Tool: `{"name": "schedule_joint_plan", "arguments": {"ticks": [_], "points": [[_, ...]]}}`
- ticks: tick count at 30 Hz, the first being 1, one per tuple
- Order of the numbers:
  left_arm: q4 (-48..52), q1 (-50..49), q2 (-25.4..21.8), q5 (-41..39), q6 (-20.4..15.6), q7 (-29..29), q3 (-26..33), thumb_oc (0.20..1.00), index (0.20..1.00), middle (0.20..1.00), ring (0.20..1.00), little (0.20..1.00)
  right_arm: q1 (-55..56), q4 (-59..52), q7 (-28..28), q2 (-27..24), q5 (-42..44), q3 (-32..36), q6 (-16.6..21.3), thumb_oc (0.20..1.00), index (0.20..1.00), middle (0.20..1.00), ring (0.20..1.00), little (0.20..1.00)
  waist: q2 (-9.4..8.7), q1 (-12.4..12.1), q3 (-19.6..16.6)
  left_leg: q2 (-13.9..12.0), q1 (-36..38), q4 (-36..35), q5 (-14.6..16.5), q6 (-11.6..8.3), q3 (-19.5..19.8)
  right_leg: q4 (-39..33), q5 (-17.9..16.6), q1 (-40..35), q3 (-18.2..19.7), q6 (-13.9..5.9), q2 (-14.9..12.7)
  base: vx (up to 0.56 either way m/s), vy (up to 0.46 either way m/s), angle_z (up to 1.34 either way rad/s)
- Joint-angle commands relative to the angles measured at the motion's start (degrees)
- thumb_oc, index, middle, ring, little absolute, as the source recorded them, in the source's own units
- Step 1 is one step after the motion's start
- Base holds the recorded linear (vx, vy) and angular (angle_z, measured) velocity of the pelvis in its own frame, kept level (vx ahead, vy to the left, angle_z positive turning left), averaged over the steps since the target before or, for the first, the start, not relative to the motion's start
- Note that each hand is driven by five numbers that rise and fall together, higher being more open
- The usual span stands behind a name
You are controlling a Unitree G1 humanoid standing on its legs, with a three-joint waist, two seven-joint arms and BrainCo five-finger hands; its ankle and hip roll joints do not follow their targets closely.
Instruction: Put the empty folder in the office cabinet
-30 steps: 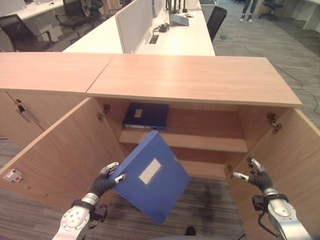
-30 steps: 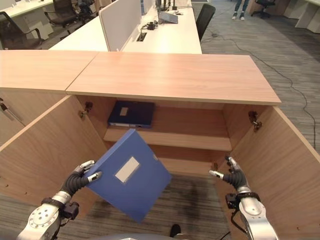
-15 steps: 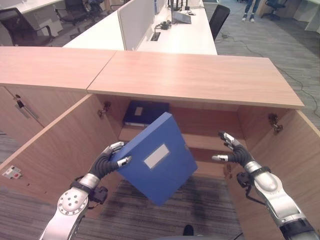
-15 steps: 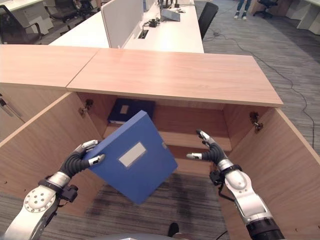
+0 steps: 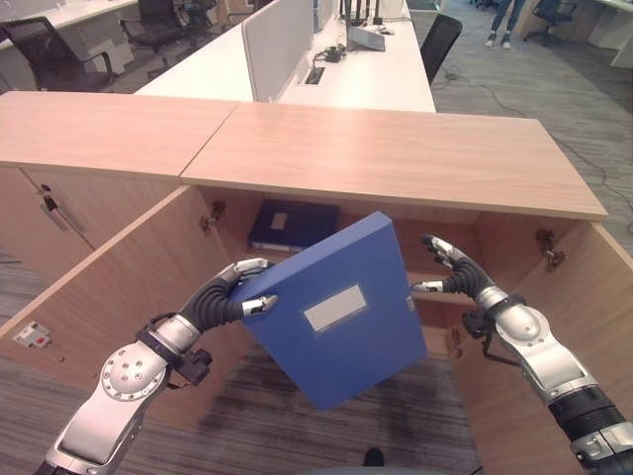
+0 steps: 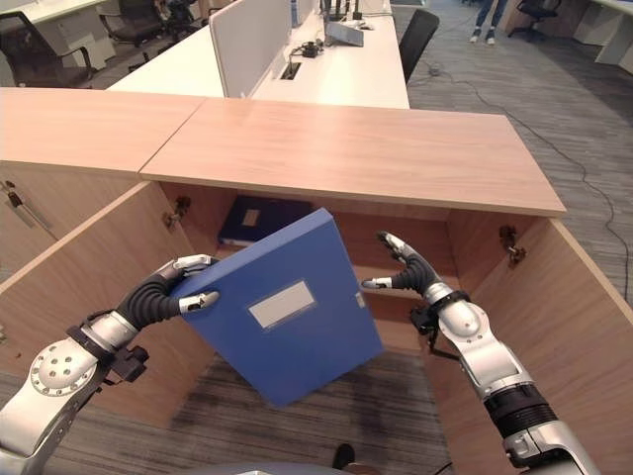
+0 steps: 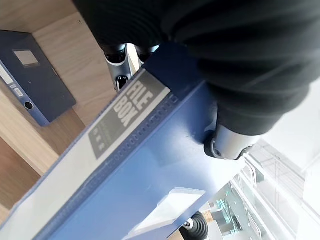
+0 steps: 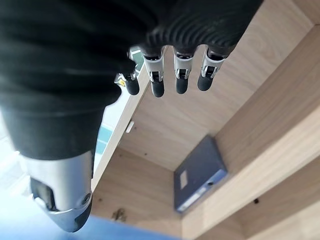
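The flat blue rectangular folder (image 5: 341, 312) with a pale label on its face is higher than it was a second ago: then it hung low before the lower compartment, and now its top edge reaches the front of the upper compartment of the open light-wood office cabinet (image 5: 396, 158). It is tilted, one corner pointing down toward the grey striped carpet (image 5: 277, 396), and it is not yet inside. The left hand (image 5: 240, 292) pinches the folder's left edge, fingers curled behind and thumb on the front face; in the left wrist view the thumb (image 7: 227, 142) presses on the blue cover.

The right hand (image 6: 407, 269) has risen from low by the right cabinet door to just beside the folder's right edge, apart from it, fingers straight and spread, thumb out toward the folder. The right wrist view shows its fingers (image 8: 180, 75) extended.

A dark navy flat folder (image 5: 292, 226) lies on the wooden shelf (image 5: 445, 287) at the back left, unmoved.
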State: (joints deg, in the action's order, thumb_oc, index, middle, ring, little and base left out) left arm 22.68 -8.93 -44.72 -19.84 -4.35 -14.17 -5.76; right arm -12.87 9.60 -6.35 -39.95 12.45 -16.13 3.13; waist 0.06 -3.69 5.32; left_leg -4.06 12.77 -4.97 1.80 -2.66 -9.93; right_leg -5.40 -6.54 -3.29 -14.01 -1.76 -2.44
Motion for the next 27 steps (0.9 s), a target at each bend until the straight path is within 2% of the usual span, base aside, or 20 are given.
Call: {"name": "schedule_joint_plan", "arguments": {"ticks": [1,9,16,18,22,23,24,27], "points": [[3.76,4.16,-3.54,-3.78,-5.64,0.74,-2.44,0.2,0.2,0.2,0.2,0.2,-5.79,-0.32,-1.09,-1.77,5.2,-2.82,4.23,1.0,1.0,1.0,1.0,1.0,-3.02,-0.03,-2.3,1.18,-2.53,-0.03,1.06,-0.64,2.66,0.4,4.43,-5.47,-2.21,-5.54,-3.95,0.0,0.0,0.0],[1.37,5.4,-1.32,-1.33,-5.78,0.85,-2.28,0.2,0.2,0.2,0.2,0.2,-4.53,-3.13,-6.29,-1.44,12.59,-3.72,3.52,1.0,1.0,1.0,1.0,1.0,-3.56,-0.11,-2.28,1.04,-2.6,-0.03,1.04,-0.81,2.58,0.4,4.51,-5.47,-2.51,-5.53,-4.02,0.0,0.0,0.0],[0.76,3.88,-0.05,-0.06,-5.79,0.59,-0.49,0.2,0.2,0.2,0.2,0.2,-3.01,-2.32,-5.08,-2.6,9.55,-0.14,3.74,1.0,1.0,1.0,1.0,1.0,-3.6,-0.13,-2.42,1.07,-2.53,-0.03,1.2,-0.78,2.57,0.4,4.59,-5.51,-2.49,-5.56,-4.02,0.0,0.0,0.0],[0.79,3.19,-0.04,0.37,-5.85,0.56,0.39,0.2,0.2,0.2,0.2,0.2,-2.57,-2.27,-4.9,-3.78,8.14,1.37,3.72,1.0,1.0,1.0,1.0,1.0,-3.62,-0.08,-2.49,1.04,-2.55,-0.03,1.24,-0.78,2.57,0.4,4.66,-5.46,-2.52,-5.58,-3.95,0.0,0.0,0.0],[1.44,1.27,-0.81,0.57,-5.82,-0.06,2.59,0.2,0.2,0.2,0.2,0.2,-1.89,-1.47,-4.34,-10.6,3.14,5.42,3.43,1.0,1.0,1.0,1.0,1.0,-3.88,0.16,-2.65,1.04,-2.72,-0.03,1.27,-0.81,2.68,0.4,4.64,-5.44,-2.53,-5.72,-3.89,0.0,0.0,0.0],[1.5,1.24,-0.77,0.56,-5.8,-0.08,2.6,0.2,0.2,0.2,0.2,0.2,-1.85,-1.49,-4.35,-10.65,3.13,5.45,3.45,1.0,1.0,1.0,1.0,1.0,-3.83,0.15,-2.66,1.04,-2.73,-0.03,1.27,-0.81,2.69,0.4,4.63,-5.43,-2.54,-5.73,-3.89,0.0,0.0,0.0],[1.82,0.34,-1.23,0.36,-5.92,-0.19,3.35,0.2,0.2,0.2,0.2,0.2,-1.85,-0.68,-3.74,-13.33,2.15,6.98,3.51,1.0,1.0,1.0,1.0,1.0,-3.97,0.32,-2.75,1.02,-2.79,-0.03,1.3,-0.84,2.67,0.4,4.59,-5.34,-2.46,-5.77,-3.86,0.0,0.0,0.0],[2.24,-0.55,-2.13,0.21,-6.07,-0.16,4.46,0.2,0.2,0.2,0.2,0.2,-1.69,-0.16,-2.92,-16.35,0.83,8.3,3.88,1.0,1.0,1.0,1.0,1.0,-4.05,0.54,-2.8,1.0,-2.86,-0.03,1.32,-0.87,2.57,0.4,4.62,-5.26,-2.43,-5.87,-3.74,0.0,0.0,0.0]]}}
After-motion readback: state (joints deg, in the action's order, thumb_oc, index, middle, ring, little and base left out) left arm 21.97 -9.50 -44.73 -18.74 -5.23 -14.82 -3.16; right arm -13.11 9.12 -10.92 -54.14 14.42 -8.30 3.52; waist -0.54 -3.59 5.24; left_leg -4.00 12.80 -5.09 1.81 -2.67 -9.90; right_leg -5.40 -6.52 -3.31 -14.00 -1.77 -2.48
